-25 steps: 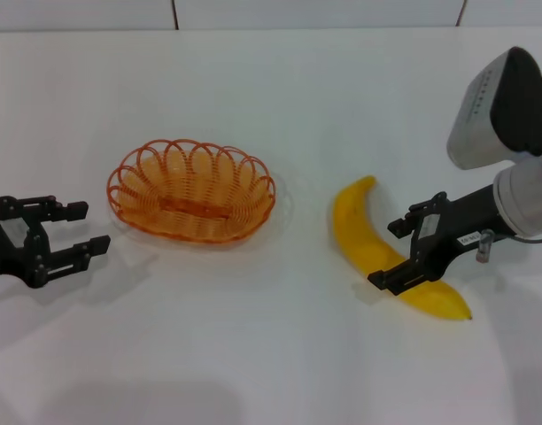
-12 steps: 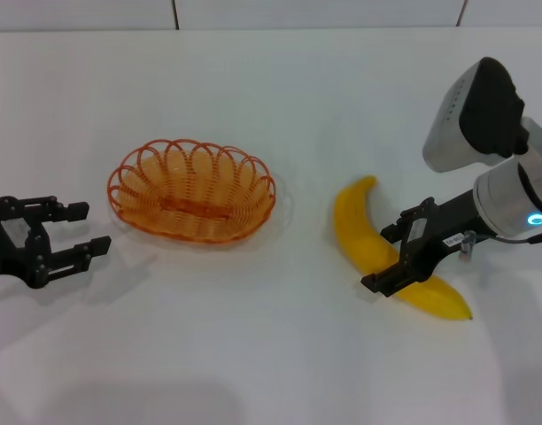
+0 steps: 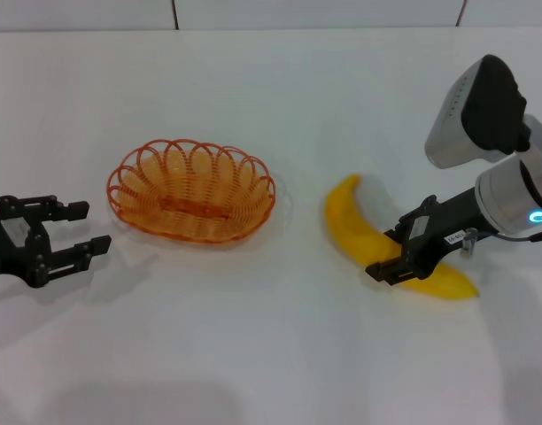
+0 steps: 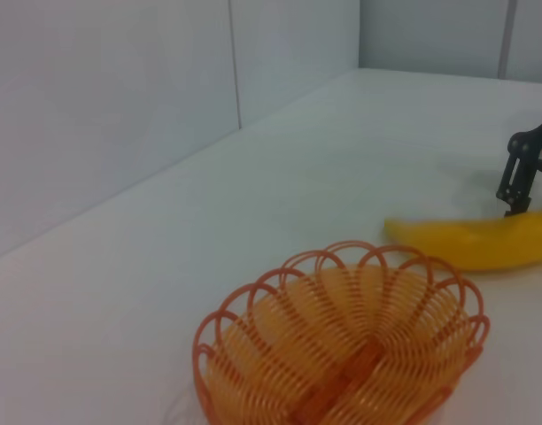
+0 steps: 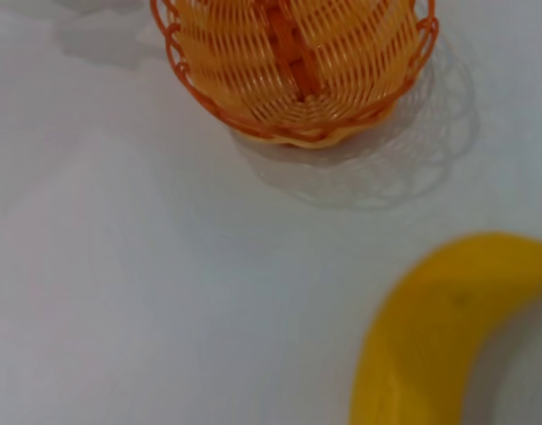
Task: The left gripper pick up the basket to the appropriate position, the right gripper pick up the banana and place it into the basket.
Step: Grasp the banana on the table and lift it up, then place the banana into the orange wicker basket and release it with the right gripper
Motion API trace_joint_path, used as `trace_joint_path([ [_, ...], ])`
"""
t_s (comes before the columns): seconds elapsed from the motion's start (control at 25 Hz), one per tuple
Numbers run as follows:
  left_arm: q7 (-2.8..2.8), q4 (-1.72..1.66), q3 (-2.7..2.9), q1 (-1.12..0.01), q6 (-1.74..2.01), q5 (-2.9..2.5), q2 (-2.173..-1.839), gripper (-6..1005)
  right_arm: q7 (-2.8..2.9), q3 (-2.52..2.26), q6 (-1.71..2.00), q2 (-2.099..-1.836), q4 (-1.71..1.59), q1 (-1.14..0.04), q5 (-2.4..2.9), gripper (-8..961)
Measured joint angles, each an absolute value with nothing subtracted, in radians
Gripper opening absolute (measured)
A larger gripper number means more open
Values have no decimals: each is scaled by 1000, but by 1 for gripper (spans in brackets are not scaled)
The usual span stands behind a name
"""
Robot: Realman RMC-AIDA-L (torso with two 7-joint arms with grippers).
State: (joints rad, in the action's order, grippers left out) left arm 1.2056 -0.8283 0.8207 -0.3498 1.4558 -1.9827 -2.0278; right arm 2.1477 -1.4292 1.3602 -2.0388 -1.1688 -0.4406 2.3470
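Note:
The orange wire basket (image 3: pixel 191 197) stands empty on the white table, left of centre; it also shows in the left wrist view (image 4: pixel 342 354) and the right wrist view (image 5: pixel 298 71). My left gripper (image 3: pixel 91 227) is open and empty, resting low to the left of the basket with a gap between them. The yellow banana (image 3: pixel 349 220) lies to the right of the basket, and it shows in both wrist views (image 4: pixel 483 243) (image 5: pixel 430 336). My right gripper (image 3: pixel 393 251) is starting to close across the banana's middle, one finger on each side.
The white table (image 3: pixel 271 354) has open room in front of and behind the basket. A tiled wall edge (image 3: pixel 253 18) runs along the back. The right arm's silver-white wrist housing (image 3: pixel 475 111) stands above the banana's right end.
The right gripper has closed in on the banana, and the banana has swung: its far tip moved left toward the basket and its near end rose slightly. The left arm and basket have not moved.

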Motion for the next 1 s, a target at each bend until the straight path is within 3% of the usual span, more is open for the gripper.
trace_joint_path([
  [0.24,1206,-828,821,-348,1456,-1982,-2028,567,2147,-1407,1361,-2038,-1185,-440,2347,604],
  [0.32,1206,-828,821,-347,1456,-1983,-2028,566,2145,-1385,1360,-2039,-1203,-436,2347,472],
  [0.72,1211,-828,821,-344,1456,-1984,-2028,562,2147,-1466,1278,-2044,-1345,-465,2298,472],
  [1.0,1214,-830,821,-350,1456,-1985,-2028,562,2193,-1653,1190,-2046,-1295,-621,2290,472],
])
